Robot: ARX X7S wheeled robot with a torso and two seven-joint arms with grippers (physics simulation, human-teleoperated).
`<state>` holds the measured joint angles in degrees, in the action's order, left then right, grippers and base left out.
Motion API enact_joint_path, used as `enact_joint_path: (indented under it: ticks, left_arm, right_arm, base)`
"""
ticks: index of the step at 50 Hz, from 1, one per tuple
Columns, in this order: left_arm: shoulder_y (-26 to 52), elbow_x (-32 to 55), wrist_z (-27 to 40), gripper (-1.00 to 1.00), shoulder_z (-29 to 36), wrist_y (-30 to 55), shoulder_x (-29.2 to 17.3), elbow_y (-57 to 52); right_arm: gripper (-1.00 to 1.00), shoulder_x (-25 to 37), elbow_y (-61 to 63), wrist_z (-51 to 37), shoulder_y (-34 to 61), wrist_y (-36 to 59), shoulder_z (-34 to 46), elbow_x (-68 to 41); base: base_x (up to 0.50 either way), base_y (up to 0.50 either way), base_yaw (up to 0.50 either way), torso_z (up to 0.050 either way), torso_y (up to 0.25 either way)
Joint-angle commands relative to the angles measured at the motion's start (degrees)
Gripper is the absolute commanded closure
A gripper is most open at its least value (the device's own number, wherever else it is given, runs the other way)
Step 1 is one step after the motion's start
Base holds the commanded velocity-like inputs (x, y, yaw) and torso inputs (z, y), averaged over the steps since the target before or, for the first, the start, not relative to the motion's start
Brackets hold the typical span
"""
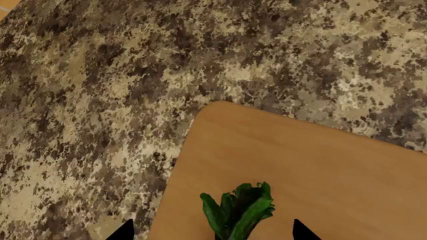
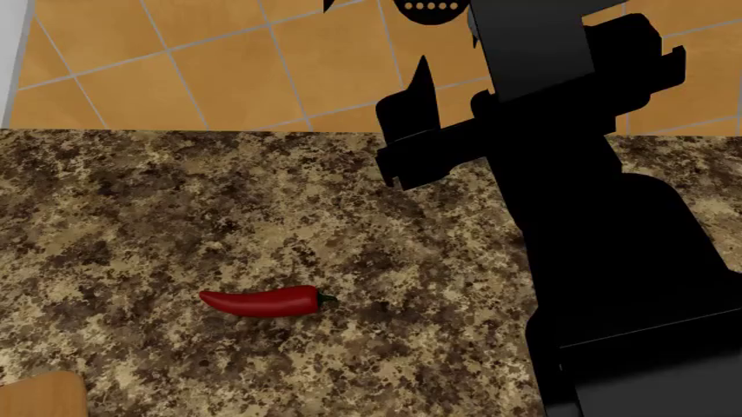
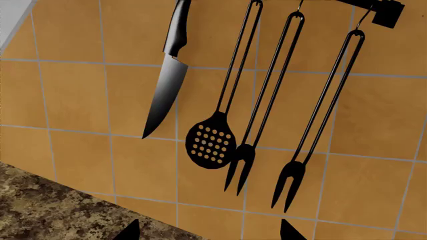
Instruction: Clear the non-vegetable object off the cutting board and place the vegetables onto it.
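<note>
In the left wrist view a corner of the tan cutting board (image 1: 300, 165) lies on the speckled counter. A bunch of green leaves (image 1: 240, 210) rests on the board between the wide-apart tips of my left gripper (image 1: 213, 231), which is open. The root under the leaves is cut off by the frame, so I cannot tell radish from beet. In the head view the red chili (image 2: 261, 301) lies on the counter, right of the board's corner (image 2: 41, 395). My right gripper (image 3: 210, 232) is open and empty, raised facing the tiled wall. The non-vegetable object is out of view.
A knife (image 3: 167, 85), a slotted spoon (image 3: 210, 142) and two long forks (image 3: 290, 182) hang on the orange tiled wall just ahead of the right gripper. My black right arm (image 2: 603, 217) fills the head view's right side. Granite counter (image 2: 174, 217) runs back to the wall.
</note>
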<state>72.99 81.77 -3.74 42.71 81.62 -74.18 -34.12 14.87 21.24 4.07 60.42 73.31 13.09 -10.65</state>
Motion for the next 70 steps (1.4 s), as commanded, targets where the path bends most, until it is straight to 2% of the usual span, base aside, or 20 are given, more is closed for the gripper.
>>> enact_joint_path:
  ticks: [1,25,33,34,45,49,56,62,70]
  left_arm:
    - [-3.8,-5.5,-2.8,-1.00,0.9,-4.7,2.0,0.7]
    - [-10.9,-3.6,-0.7,-1.00,1.5,-11.8,-4.2,-0.1]
    - [-14.0,-4.4,-0.1,-1.00,2.8,-14.7,-5.0,0.3]
    - [-13.9,-4.4,-0.1,1.00,2.7,-14.8,-5.1,0.4]
    - [-8.6,-0.1,1.5,1.00,-0.6,-10.9,-5.3,-2.3]
    - [-2.2,3.8,2.5,1.00,-3.5,-5.1,-4.4,-3.2]
    - [7.0,4.8,1.6,1.00,-6.1,3.5,-2.9,-2.2]
    - [10.6,1.7,-0.2,1.00,-5.7,6.0,-1.6,-0.4]
    - [7.1,-6.3,-0.4,1.00,-3.2,1.5,-3.1,3.1]
  right_arm:
    - [-1.00,-1.0,1.2,1.3,-0.5,0.8,-1.3,1.1]
    - [-1.00,-0.6,1.7,1.0,0.9,1.7,-1.3,0.5]
    - [-1.00,-0.5,1.8,0.8,0.6,1.7,-1.3,0.4]
    - [-1.00,-0.5,1.9,0.8,0.6,1.7,-1.3,0.4]
    - [-1.00,-0.4,2.8,0.5,0.1,2.2,-1.5,0.1]
    - [-1.00,-0.4,3.1,0.5,0.3,2.5,-1.7,-0.1]
    - [-1.00,-0.3,3.7,0.4,0.4,2.9,-2.1,-0.4]
    - [-1.00,-0.2,4.0,0.4,0.7,3.2,-2.3,-0.6]
    - [-1.00,0.0,3.7,0.3,0.3,2.8,-2.2,-0.8]
  base:
    - [0.02,0.00,0.00,0.000,0.000]
    - [0.03,0.00,0.00,0.000,0.000]
    - [0.03,0.00,0.00,0.000,0.000]
    - [0.03,0.00,0.00,0.000,0.000]
    - [0.03,0.00,0.00,0.000,0.000]
    - [0.03,0.00,0.00,0.000,0.000]
    - [0.03,0.00,0.00,0.000,0.000]
    - [0.03,0.00,0.00,0.000,0.000]
    - [0.03,0.00,0.00,0.000,0.000]
